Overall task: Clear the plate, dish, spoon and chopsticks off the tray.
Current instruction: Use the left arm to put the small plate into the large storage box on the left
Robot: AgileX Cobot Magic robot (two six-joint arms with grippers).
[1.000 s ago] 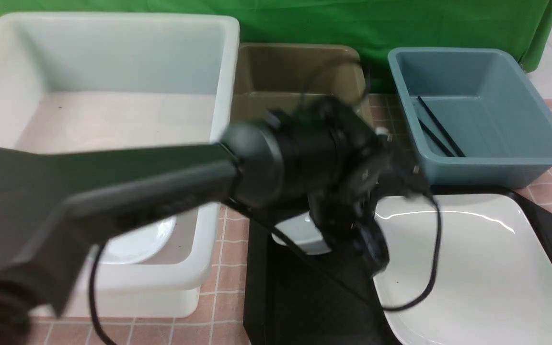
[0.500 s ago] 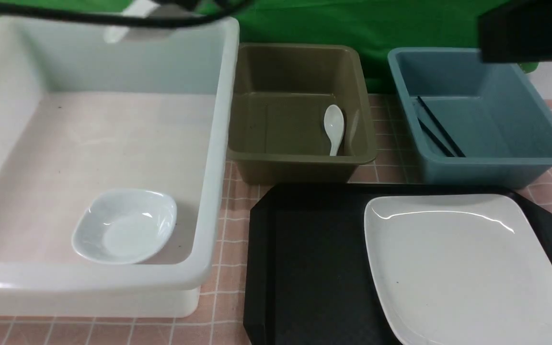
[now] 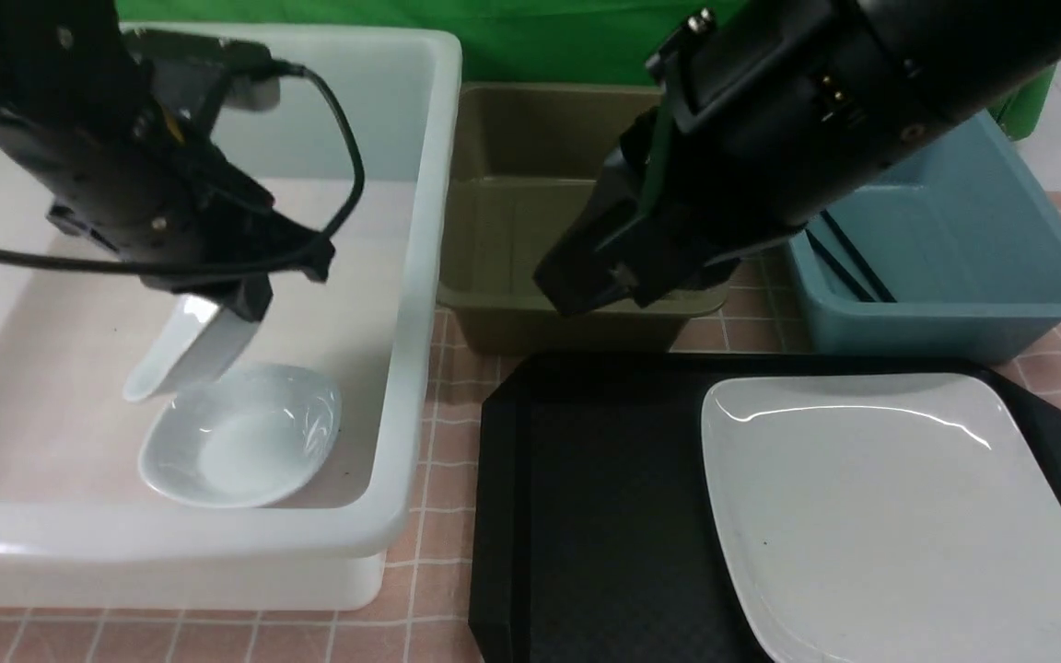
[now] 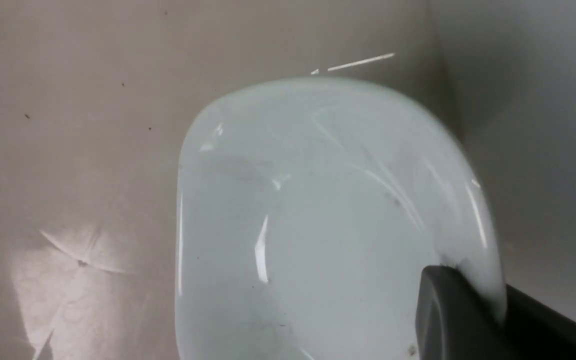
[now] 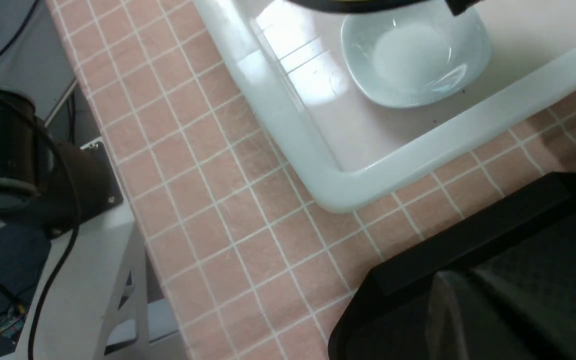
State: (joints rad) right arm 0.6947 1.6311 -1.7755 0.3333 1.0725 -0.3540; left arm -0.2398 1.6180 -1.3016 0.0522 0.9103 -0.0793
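**One Big Plate Left to Lift**

The plate [image 3: 890, 516] lies on the right side of the tray [image 3: 586, 516] and fills it up to the right edge. The left side of the tray is bare. The tray sits at the near edge of the table [image 3: 438, 571].

The dish [image 3: 240, 442] is in the near right corner of the white bin [image 3: 420, 276]. The chopsticks [image 3: 848, 262] lie in the blue bin [image 3: 1000, 304]. I cannot see the spoon. The right arm hides much of the brown bin [image 3: 494, 313].

The left fingers [image 4: 458, 320] are closed tight and hold another dish. They hang just over the dish in the bin. The right fingers [image 3: 586, 276] are closed too, and empty. They hang in front of the brown bin, near the far edge of the tray.

I think the plate is the next job. It is wide, flat and slippery, so it looks hard to grab. The right fingers should open first. Then they should come down at the plate's left edge, where the bare tray gives room. One finger should slide under the rim and one go on top. Squeeze well, lift slowly and keep the plate flat so it does not slip. The white bin looks like the only bin big enough. The left arm should put down its dish and move away first. The plate should land beside the dishes, not on them.
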